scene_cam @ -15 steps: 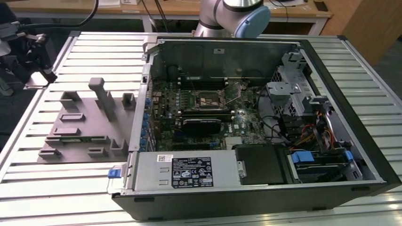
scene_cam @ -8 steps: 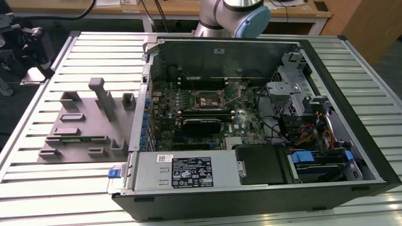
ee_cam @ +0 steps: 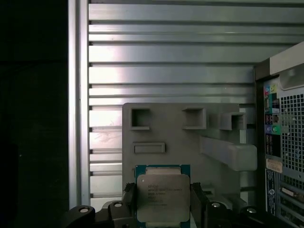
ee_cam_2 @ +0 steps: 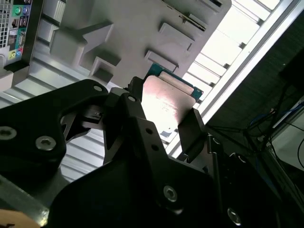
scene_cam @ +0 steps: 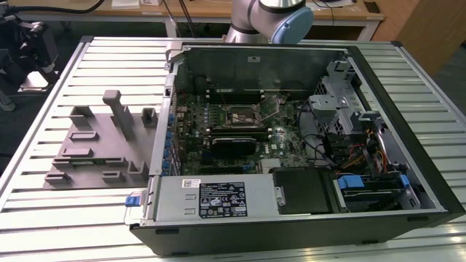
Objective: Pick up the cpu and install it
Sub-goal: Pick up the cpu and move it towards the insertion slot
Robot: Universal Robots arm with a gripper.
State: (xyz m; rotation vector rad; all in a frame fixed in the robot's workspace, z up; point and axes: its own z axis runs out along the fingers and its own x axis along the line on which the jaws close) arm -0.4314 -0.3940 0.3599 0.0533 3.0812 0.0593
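The gripper (ee_cam: 163, 198) was clamped on the cpu (ee_cam: 163, 192), one finger (ee_cam: 197, 202) on each of two opposite edges. That edge grip looked deliberate: it left the metal top plate bare and kept the pads off the underside, where the contacts would sit. In the second wrist view the cpu (ee_cam_2: 166, 102) lay flat across the gap between the fingers (ee_cam_2: 190, 126), plate facing the camera, which would suit a level drop into a socket.

Beyond the fingertips lay the grey tray (ee_cam: 161, 133), resting on the slatted table (ee_cam: 166, 71). Its moulded pockets and raised blocks seemed meant to hold parts in fixed spots for the arm to find. The cpu appeared to hang clear of the tray rather than rest in it, though whether any gap lay between them could not be told for certain.

Off to one side of the gripper stood the case (ee_cam: 285, 142), its port panel facing the tray. In the exterior view the case (scene_cam: 218, 240) lay on its side with the cover off, so the socket (scene_cam: 244, 115) faced upward and could be reached from above. It sat close beside the tray (scene_cam: 95, 147).
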